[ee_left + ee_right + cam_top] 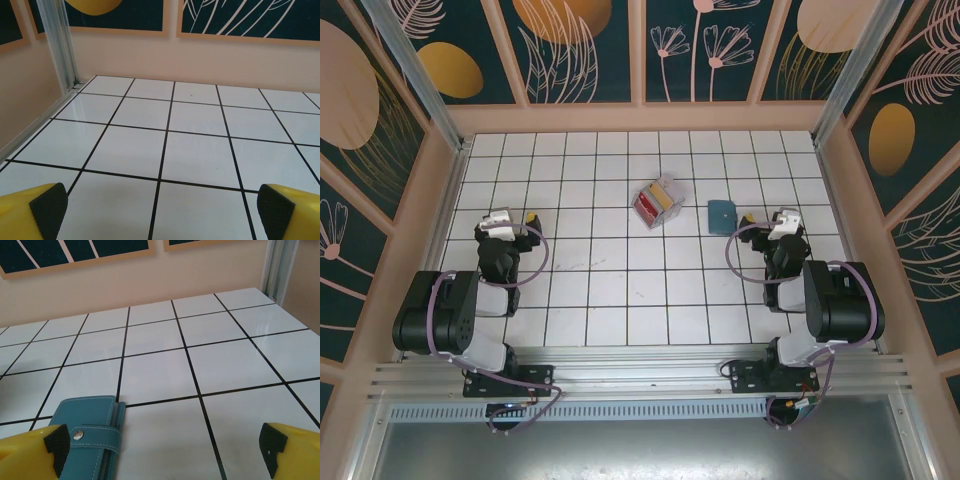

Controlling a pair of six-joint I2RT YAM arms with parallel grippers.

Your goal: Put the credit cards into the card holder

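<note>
Right fingers (30, 447) wide apart, card holder (90, 420) just beside one.

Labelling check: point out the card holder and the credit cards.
card holder (87, 415), right wrist view, teal cover above the snap strap.
credit cards (647, 206), top external view, red card in the stack.
</note>
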